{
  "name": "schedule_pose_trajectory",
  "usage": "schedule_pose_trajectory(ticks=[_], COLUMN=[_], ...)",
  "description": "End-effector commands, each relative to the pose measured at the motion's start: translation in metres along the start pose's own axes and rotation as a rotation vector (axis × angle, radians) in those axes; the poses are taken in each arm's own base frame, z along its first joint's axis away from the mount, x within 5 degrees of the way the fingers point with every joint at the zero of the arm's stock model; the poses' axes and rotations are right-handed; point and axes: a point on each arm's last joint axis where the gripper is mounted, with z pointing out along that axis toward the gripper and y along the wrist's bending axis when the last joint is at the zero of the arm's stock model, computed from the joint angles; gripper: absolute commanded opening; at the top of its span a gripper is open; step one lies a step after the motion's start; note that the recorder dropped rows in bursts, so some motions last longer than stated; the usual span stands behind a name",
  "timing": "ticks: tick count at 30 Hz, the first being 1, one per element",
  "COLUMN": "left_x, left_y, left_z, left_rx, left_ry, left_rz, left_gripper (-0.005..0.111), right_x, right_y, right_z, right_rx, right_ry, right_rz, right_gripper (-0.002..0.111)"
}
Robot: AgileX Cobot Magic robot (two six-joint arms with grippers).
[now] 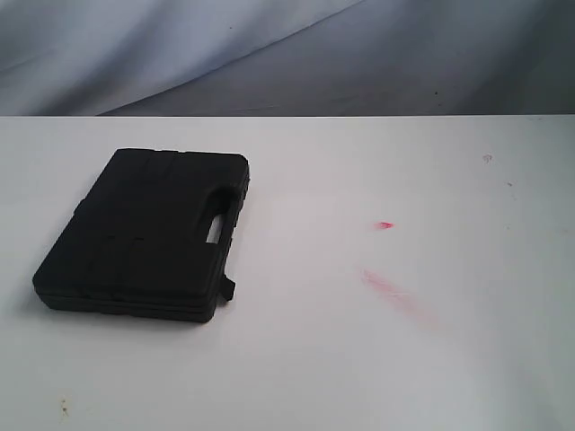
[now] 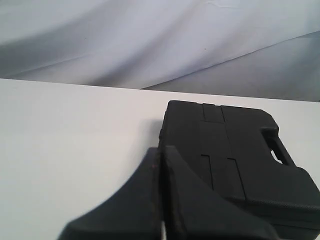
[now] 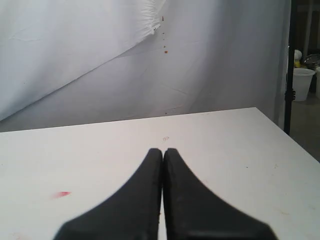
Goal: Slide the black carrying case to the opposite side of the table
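At the left wrist, the left gripper (image 2: pixel 161 150) has its jaws pressed together and empty, tips high above the table, short of the black carrying case (image 2: pixel 235 160). A blunt pusher, I'd say, set to shove it. The right gripper (image 3: pixel 163 150) is likewise closed, over bare table (image 3: pixel 225 150). The exterior view shows neither arm but gives the layout: case flat on the table's left, handle (image 1: pixel 235 214) facing the pink smears (image 1: pixel 386 287) opposite.

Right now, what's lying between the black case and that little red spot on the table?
Nothing. In the exterior view, the stretch of table between the black case and the red spot is bare white surface.
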Motion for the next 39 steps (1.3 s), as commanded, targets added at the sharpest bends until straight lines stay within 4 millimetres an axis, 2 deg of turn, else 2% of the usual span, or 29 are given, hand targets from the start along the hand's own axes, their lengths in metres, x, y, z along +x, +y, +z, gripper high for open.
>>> schedule_pose_trajectory(ticks=[1, 39], left_x=[0.0004, -0.0024], left_y=[-0.0002, 0.0002], left_z=[0.0002, 0.0001], left_rx=[0.006, 0.001], left_ry=[-0.009, -0.04], left_rz=[0.003, 0.026], left_gripper=[0.0, 0.0], right_x=[0.0008, 0.0008], right_y=[-0.0001, 0.0], right_z=[-0.0001, -0.0001], right_rx=[-0.001, -0.002], right_ry=[-0.004, -0.003], right_rz=[-0.007, -0.007], right_gripper=[0.0, 0.0])
